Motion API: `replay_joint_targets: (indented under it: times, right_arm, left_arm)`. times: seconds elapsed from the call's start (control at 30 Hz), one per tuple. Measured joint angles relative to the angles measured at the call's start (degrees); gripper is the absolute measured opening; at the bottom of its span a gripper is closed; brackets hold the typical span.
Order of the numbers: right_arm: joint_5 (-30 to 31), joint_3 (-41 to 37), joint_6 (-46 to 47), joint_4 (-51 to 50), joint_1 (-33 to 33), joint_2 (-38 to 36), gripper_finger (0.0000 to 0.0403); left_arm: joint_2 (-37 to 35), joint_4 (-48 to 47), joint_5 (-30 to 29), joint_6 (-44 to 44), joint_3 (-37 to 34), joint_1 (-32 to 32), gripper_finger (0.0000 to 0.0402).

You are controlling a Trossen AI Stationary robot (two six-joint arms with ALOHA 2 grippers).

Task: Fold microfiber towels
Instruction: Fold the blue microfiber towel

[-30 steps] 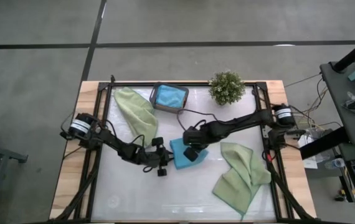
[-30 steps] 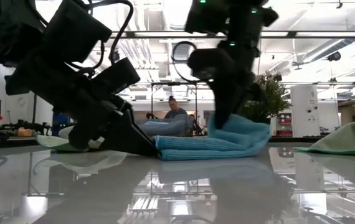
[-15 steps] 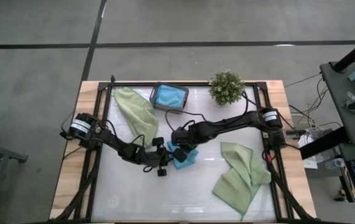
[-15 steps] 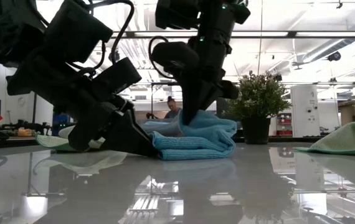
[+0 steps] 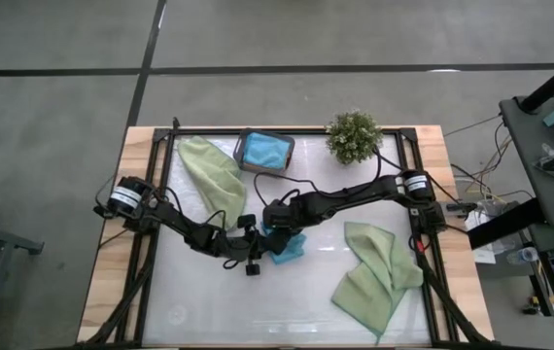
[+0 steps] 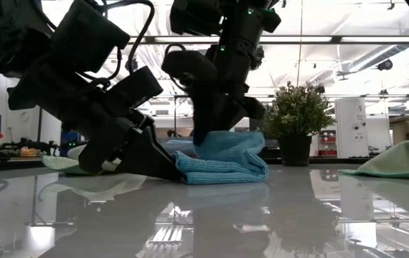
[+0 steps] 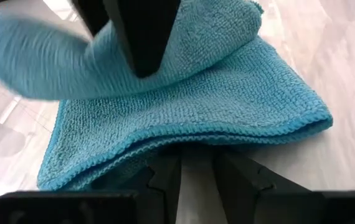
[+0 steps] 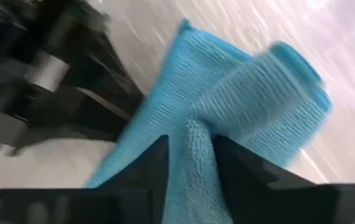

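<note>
Mid-table: right gripper [image 5: 279,231] has carried the teal towel's [image 5: 288,245] far edge over toward left gripper [image 5: 252,249]; its fingers now part, cloth still between. Left clamps the near edge. Fold nearly laid.

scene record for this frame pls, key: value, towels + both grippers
towel in work: teal-blue towel, folded over, mid-table
left gripper: shut on the towel's near edge, low on the table
right gripper: fold of the same towel between its fingers
other towels: sage towel far left; sage towel right, both unfolded; one blue in tray
plant: far edge
</note>
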Motion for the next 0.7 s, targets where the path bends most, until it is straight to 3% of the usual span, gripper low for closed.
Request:
replay_joint_targets:
  times: [0.3, 0.53, 0.7]
  right_arm:
    - [-0.48, 1.97, -1.05, 2.39, 1.25, -0.14, 0.0192]
    - [-2.32, 4.11, -8.36, -0.57, 3.14, -0.59, 0.0203]
    - [1.45, 4.65, -7.84, -4.25, 5.21, -1.62, 0.0203]
  left_arm:
    - [0.0, -0.02, 0.01, -0.01, 0.0, 0.0, 0.0081]
    - [0.02, -0.07, 0.02, -0.09, -0.02, -0.04, 0.0081]
    - [0.04, -0.09, 0.02, -0.11, -0.02, -0.04, 0.0081]
